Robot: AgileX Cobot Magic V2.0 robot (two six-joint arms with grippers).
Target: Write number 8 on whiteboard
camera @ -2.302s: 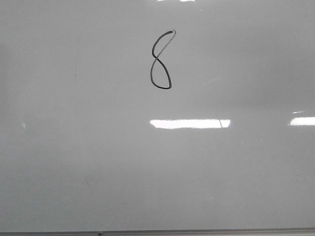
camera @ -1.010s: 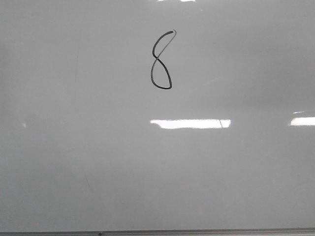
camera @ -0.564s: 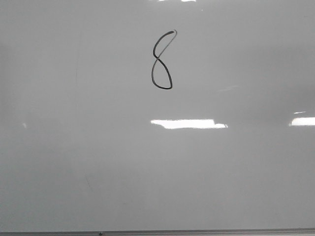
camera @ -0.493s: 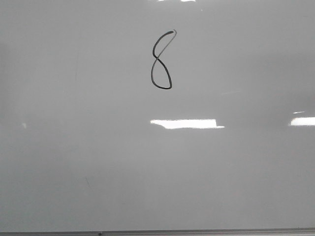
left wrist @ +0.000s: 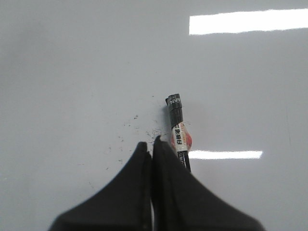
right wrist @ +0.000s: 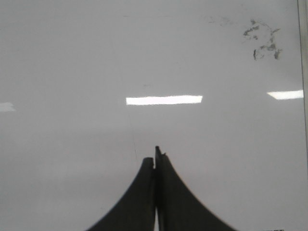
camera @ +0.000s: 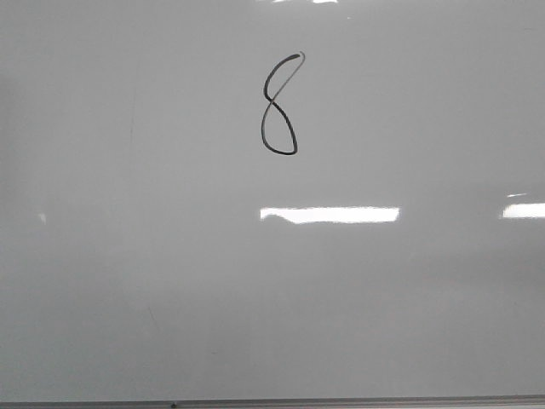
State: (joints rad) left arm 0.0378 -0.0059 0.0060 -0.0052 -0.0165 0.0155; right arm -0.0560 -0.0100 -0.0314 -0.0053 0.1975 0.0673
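Note:
The number 8 (camera: 279,106) is drawn in thin black line, narrow and slanted, high on the whiteboard (camera: 128,281) in the front view. No gripper shows in that view. In the left wrist view my left gripper (left wrist: 151,143) is shut, jaws pressed together with nothing between them. A black marker (left wrist: 178,130) with a white and red label lies on the whiteboard (left wrist: 72,72) beside the fingers, partly hidden under one. In the right wrist view my right gripper (right wrist: 155,156) is shut and empty over the bare whiteboard (right wrist: 72,62).
A thin grey frame (camera: 341,402) runs along the board's bottom edge. Dark ink specks (left wrist: 139,127) dot the board near the left fingers. Black smudges (right wrist: 262,41) sit by the board's edge strip (right wrist: 304,72) in the right wrist view. Bright light reflections cross the board.
The number 8 stays as it was. The long light reflection below it briefly shortened at its right end and is full length again.

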